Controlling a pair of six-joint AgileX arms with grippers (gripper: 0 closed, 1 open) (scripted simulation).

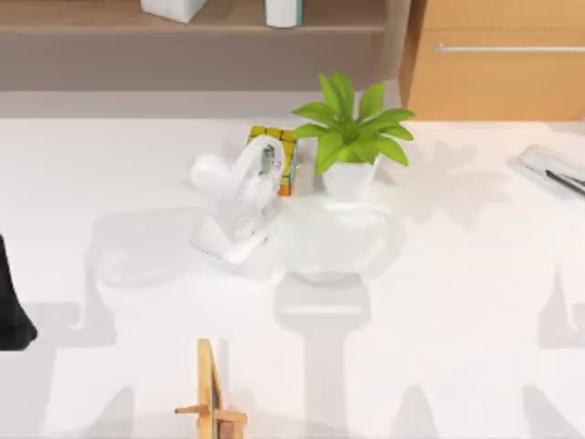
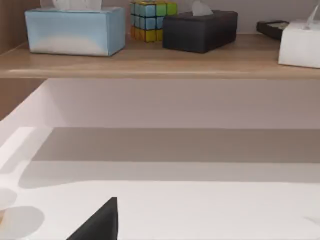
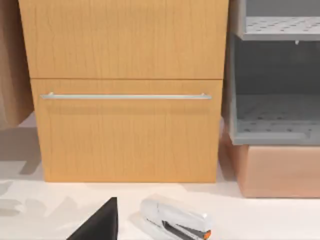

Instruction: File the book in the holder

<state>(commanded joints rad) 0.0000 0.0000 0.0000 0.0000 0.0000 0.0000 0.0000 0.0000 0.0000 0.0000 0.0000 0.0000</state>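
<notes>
Top view: a white counter carries a potted plant at centre rear, with a coloured puzzle cube just beside it on the left. A white rounded object, whose kind cannot be told, lies in front of the cube. The wooden holder stands upright at the near edge, well apart from the plant. A stapler lies at the right edge, and the dark left arm sits at the left edge. Where the book lies cannot be told. Left wrist view: a dark part of the left claw hangs over bare counter, facing a shelf with a blue tissue box and a black tissue box. Whether this claw is open or closed cannot be told. Right wrist view: the right claw hangs just beside the stapler, before a wooden drawer cabinet. Its state likewise cannot be told.
</notes>
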